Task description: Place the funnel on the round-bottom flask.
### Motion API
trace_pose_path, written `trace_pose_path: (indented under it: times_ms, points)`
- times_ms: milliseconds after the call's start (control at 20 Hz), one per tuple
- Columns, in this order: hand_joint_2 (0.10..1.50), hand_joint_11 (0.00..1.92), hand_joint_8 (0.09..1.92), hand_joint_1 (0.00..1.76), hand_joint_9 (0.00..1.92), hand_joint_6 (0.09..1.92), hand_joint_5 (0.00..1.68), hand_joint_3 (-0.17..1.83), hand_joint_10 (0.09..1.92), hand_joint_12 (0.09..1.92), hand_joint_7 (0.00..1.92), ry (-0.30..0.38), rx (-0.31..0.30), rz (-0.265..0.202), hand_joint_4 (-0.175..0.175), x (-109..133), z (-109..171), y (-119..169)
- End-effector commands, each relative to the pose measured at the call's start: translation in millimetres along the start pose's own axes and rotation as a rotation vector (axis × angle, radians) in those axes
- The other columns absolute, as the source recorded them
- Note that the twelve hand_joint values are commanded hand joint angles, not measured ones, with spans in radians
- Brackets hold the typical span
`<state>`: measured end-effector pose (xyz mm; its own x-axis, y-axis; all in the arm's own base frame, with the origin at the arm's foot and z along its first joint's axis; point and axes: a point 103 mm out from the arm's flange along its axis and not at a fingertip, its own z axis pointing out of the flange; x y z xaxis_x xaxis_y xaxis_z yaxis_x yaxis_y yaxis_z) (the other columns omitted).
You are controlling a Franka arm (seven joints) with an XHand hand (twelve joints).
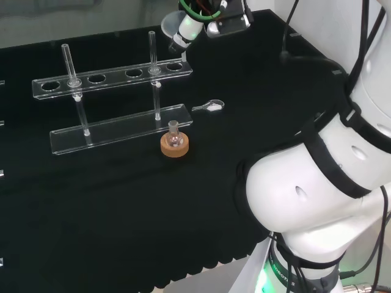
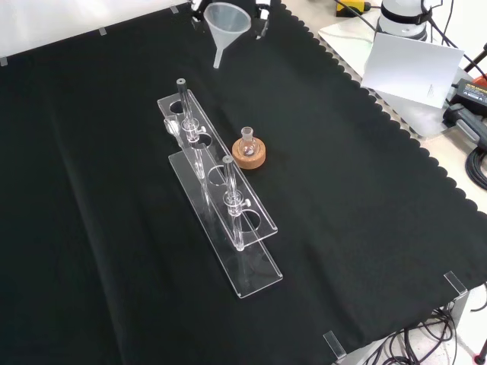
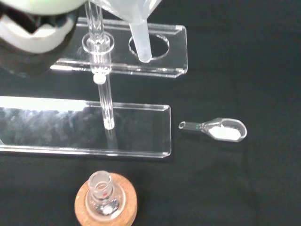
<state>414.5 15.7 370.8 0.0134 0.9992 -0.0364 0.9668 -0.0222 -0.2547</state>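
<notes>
Head view, left to right. Clear test tube rack (image 1: pixel 116 110) across bench middle, two tubes upright in its holes. Round-bottom flask (image 1: pixel 175 138) just in front of right end of rack's near plate, seated in cork ring (image 1: pixel 175 146) so it stays neck-up, mouth open. I hold funnel (image 1: pixel 175 27) aloft at far edge, well apart from flask, spout down, ready for neck. Hand (image 1: pixel 227 23) grasping funnel, I judge; fingers not plainly seen. Small glass scoop (image 1: pixel 209 107) with white powder right of rack. Next: bring spout over flask, lower it.
</notes>
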Motion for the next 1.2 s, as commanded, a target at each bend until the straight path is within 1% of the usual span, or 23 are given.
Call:
trace_pose_path:
  times_ms: [50, 350, 500, 700, 800, 850, 950, 1200]
  points:
    - [0.93, 0.53, 0.92, 1.02, 1.23, 1.01, 1.01, 0.33, 0.63, 1.29, 1.00, 0.041, 0.023, 0.006, 0.175, 3.5, 10.6, -8.8]
    - [0.93, 0.53, 0.92, 1.02, 1.23, 1.01, 1.00, 0.33, 0.63, 1.29, 1.00, 0.042, 0.049, -0.004, 0.175, 10.0, 26.3, -5.7]
    - [0.93, 0.53, 0.92, 1.02, 1.23, 1.01, 1.00, 0.33, 0.63, 1.29, 1.00, 0.057, 0.069, -0.009, 0.175, 12.4, 38.0, -1.5]
    - [0.94, 0.52, 0.92, 1.02, 1.23, 1.01, 1.00, 0.33, 0.63, 1.29, 0.99, 0.072, 0.097, -0.011, 0.175, 12.6, 51.5, 5.7]
    - [0.94, 0.52, 0.92, 1.02, 1.23, 1.01, 1.00, 0.33, 0.63, 1.29, 0.99, 0.065, 0.117, -0.009, 0.175, 12.2, 58.5, 9.3]
    - [0.94, 0.52, 0.92, 1.02, 1.23, 1.01, 1.00, 0.33, 0.63, 1.29, 0.99, 0.069, 0.129, -0.016, 0.175, 12.9, 64.6, 12.9]
    - [0.94, 0.52, 0.92, 1.02, 1.23, 1.01, 1.00, 0.33, 0.63, 1.29, 0.99, 0.071, 0.138, -0.030, 0.175, 14.5, 70.4, 16.5]
    - [0.94, 0.51, 0.92, 1.02, 1.22, 1.01, 1.00, 0.32, 0.64, 1.29, 0.98, 0.076, 0.162, -0.032, 0.175, 20.6, 88.5, 27.9]
